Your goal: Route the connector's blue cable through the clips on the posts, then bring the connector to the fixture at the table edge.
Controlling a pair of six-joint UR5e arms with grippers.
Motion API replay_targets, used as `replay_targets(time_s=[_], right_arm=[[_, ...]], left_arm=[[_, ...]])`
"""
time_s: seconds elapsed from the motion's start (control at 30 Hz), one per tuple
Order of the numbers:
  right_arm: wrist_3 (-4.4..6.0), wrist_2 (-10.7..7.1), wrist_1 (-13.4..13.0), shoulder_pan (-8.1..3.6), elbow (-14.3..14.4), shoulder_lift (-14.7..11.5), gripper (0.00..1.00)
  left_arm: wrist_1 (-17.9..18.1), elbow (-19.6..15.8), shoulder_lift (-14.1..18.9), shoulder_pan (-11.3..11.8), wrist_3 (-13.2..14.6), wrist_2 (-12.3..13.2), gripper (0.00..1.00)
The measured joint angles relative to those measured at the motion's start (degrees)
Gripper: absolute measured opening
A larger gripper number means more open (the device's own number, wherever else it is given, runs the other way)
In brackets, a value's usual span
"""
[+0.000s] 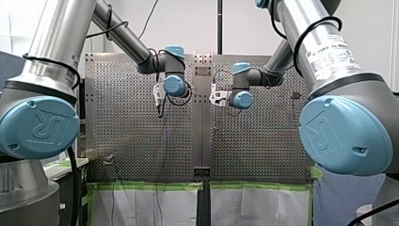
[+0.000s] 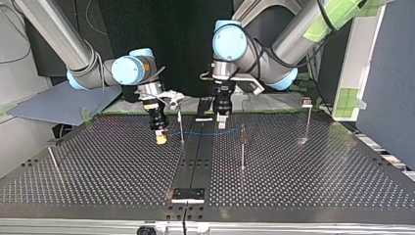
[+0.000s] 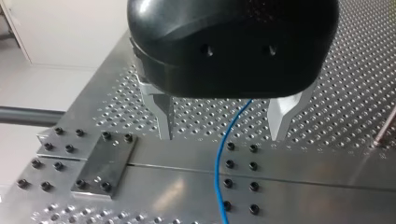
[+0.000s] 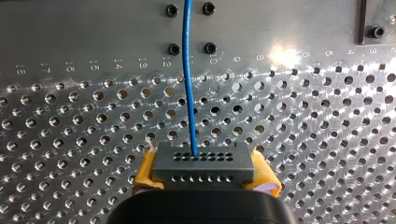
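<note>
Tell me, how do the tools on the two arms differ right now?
My left tool has bare metal fingers; my right tool has yellow pads. My left tool is open, the blue cable passing untouched between its fingers; my right tool is shut on the dark connector. Both have black bodies and hang over the perforated table.
</note>
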Motion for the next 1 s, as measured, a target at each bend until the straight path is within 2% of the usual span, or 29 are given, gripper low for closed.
replay_targets(time_s=[0.3,0.57,0.77,1.0], right_arm=[[-0.09,-0.16,0.1,0.0,0.0,0.0,0.0],[-0.1,-0.18,0.2,0.0,0.0,0.0,0.0],[0.0,-0.17,0.4,0.0,0.0,0.0,0.0],[-0.18,-0.18,0.7,0.0,0.0,0.0,0.0]], left_arm=[[0.0,4.3,-4.1,0.0,-0.4,-4.6,1.0],[-0.2,5.5,-4.8,0.7,0.2,-8.5,1.0],[-1.9,7.6,-6.9,0.2,1.3,-11.3,1.0],[-2.1,10.0,-8.8,0.0,1.4,-14.3,1.0]])
